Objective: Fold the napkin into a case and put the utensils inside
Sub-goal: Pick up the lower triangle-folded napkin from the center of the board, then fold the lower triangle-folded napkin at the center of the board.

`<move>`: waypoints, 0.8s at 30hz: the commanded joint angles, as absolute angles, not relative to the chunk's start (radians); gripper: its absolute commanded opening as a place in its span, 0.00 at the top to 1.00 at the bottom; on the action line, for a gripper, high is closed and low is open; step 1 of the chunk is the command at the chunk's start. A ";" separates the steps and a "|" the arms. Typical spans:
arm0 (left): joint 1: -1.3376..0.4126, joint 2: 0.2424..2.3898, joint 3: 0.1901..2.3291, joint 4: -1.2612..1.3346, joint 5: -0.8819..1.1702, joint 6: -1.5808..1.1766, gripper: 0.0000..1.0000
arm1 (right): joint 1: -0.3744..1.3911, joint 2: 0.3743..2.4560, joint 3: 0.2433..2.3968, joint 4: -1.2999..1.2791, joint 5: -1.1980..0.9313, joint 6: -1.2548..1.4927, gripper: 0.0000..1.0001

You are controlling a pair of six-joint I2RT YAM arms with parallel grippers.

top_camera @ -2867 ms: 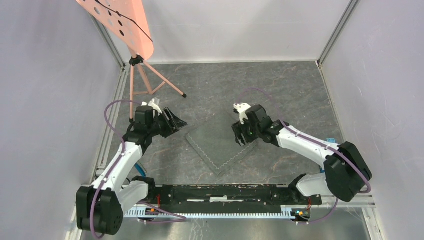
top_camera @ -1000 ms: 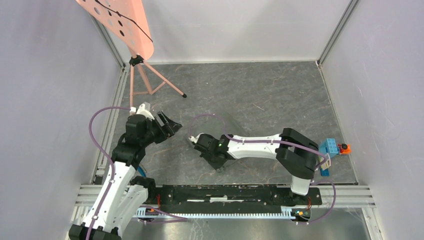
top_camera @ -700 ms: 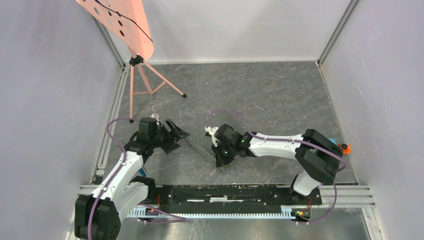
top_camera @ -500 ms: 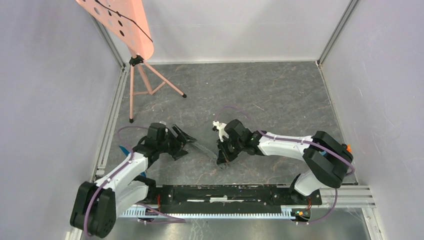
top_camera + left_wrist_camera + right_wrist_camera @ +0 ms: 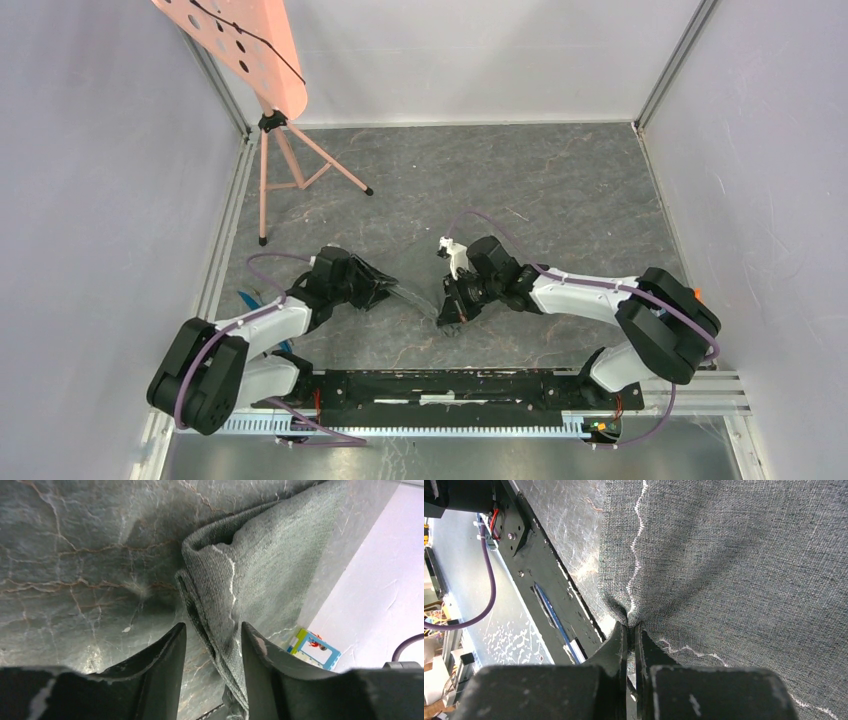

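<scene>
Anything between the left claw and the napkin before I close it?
Nothing visible. The left claw is open, with the napkin's folded edge between its jaws and only bare floor beside it. The right claw is shut on another part of the napkin.

White arm links point(image 5: 585, 291), black joints point(image 5: 668, 325), purple cables point(image 5: 493, 587), dark scuffed end effector fingers point(image 5: 155, 665)

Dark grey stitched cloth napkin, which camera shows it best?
Left wrist: the dark grey stitched cloth napkin lies folded on the slate floor, its layered edge inside the open left claw. Right wrist shows the weave and white stitched hems, pinched in the shut right claw. Top external shows just a sliver between the claws.
</scene>
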State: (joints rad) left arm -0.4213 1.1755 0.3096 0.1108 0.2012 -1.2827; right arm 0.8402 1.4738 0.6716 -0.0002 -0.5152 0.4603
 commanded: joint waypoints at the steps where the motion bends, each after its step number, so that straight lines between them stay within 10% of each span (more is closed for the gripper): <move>1: -0.427 1.198 0.355 0.157 0.133 -1.283 0.56 | 0.833 1.440 0.643 0.076 -0.561 0.470 0.99; 11: -0.444 1.232 0.545 -0.089 0.055 -1.180 0.97 | 0.793 1.440 0.604 0.102 -0.605 0.463 0.99; 24: -0.613 1.626 1.106 -0.660 -0.188 -1.274 0.98 | 0.630 1.503 0.495 0.224 -0.808 0.428 1.00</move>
